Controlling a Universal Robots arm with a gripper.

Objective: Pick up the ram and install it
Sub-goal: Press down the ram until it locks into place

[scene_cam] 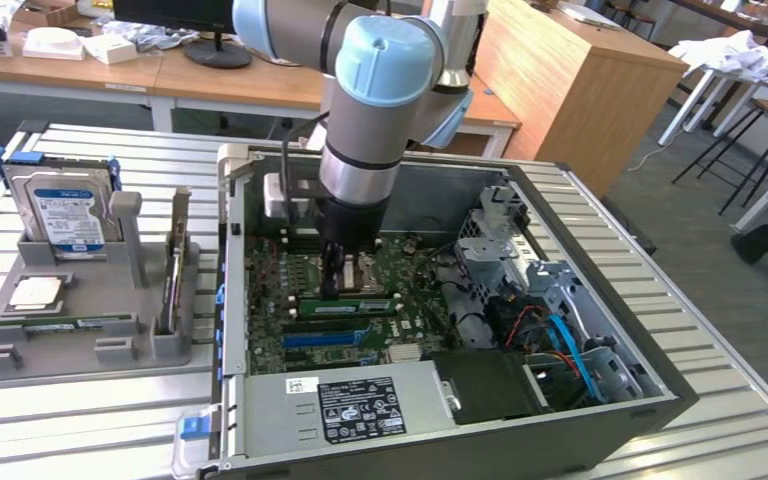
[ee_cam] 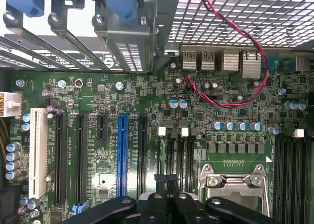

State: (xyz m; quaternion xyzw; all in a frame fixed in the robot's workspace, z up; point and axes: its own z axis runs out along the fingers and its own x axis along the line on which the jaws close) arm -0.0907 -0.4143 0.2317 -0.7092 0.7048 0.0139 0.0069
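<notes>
Exterior view: arm vertical, hand [scene_cam: 345,288] closed above motherboard [scene_cam: 357,320].

Open computer case [scene_cam: 598,400] on a slatted table [scene_cam: 91,440]

Hard drive [scene_cam: 67,215] stands in a grey holder [scene_cam: 77,345], left of frame; processor chip [scene_cam: 37,292] lies below it.

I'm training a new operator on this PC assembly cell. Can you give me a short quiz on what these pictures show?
1. True or false: the gripper hangs outside the computer case.
2. Where is the hard drive? A: standing in the grey tray; B: inside the case; C: in the gripper.
3. Fill in: in the wrist view, among the motherboard's black slots, one long slot is ___.
Key: 1 false, it is inside, over the motherboard; 2 A; 3 blue.
</notes>
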